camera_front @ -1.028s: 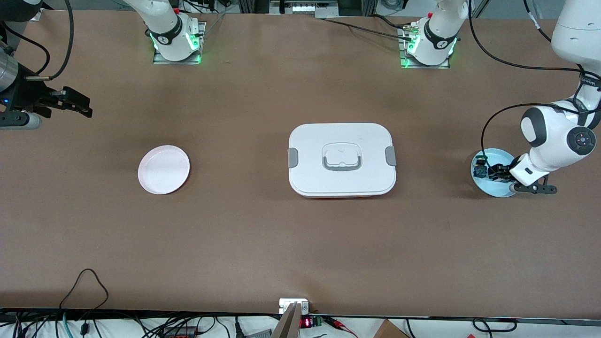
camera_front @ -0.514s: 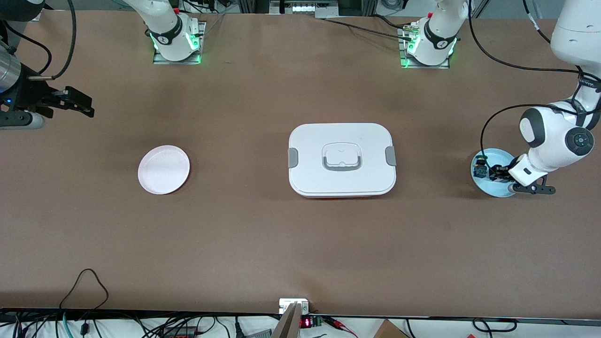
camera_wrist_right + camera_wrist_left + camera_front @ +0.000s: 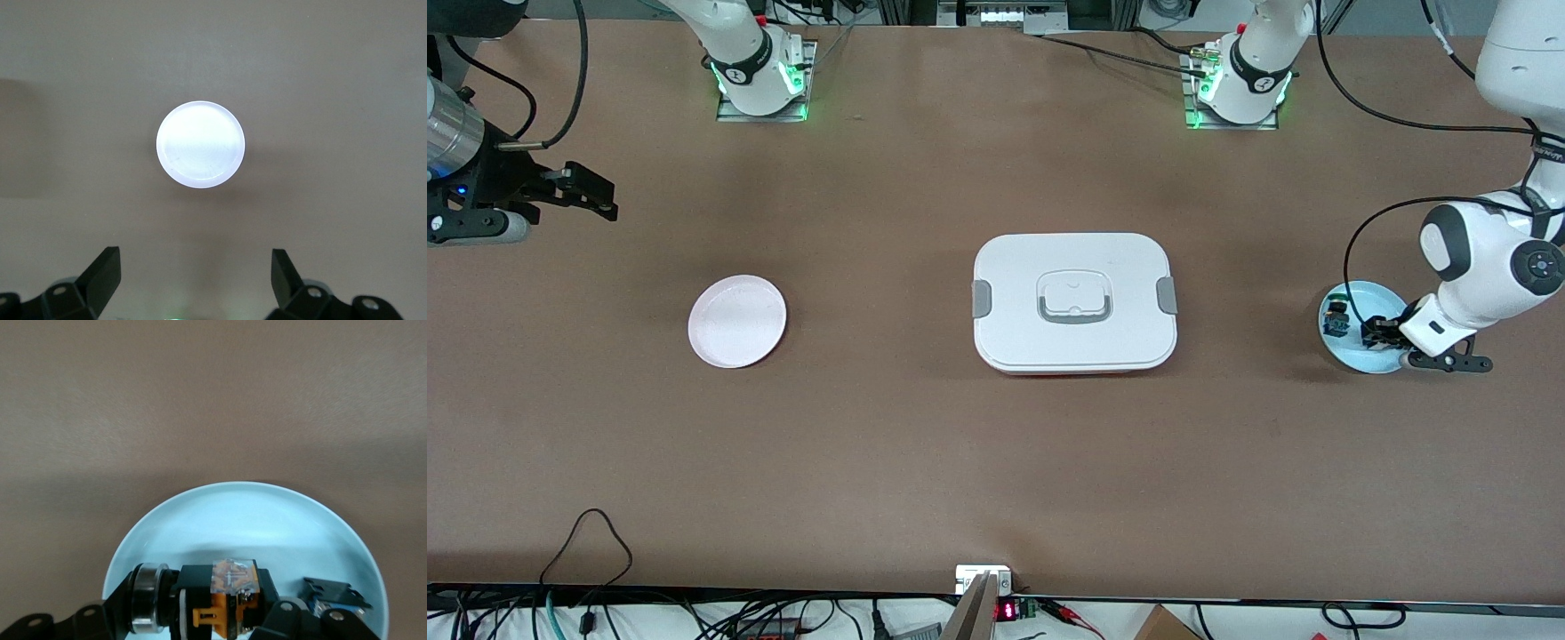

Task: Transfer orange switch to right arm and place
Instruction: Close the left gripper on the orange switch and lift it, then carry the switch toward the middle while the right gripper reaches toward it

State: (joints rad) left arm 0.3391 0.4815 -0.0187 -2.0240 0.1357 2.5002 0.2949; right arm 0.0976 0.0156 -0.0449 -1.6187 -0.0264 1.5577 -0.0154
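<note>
On the desk (image 3: 925,462), the white lidded box (image 3: 1074,302) sits mid-table. Toward my left arm's end lies the light blue plate (image 3: 1343,354); there my left fingers (image 3: 1376,334) clamp the orange switch (image 3: 230,593). My right fingers (image 3: 596,201) hang wide apart, beside the pink plate (image 3: 737,321).

White left arm (image 3: 1485,267), black joint caps, black cable; right arm (image 3: 463,169) silver wrist ring, black gripper; green-lit bases.
</note>
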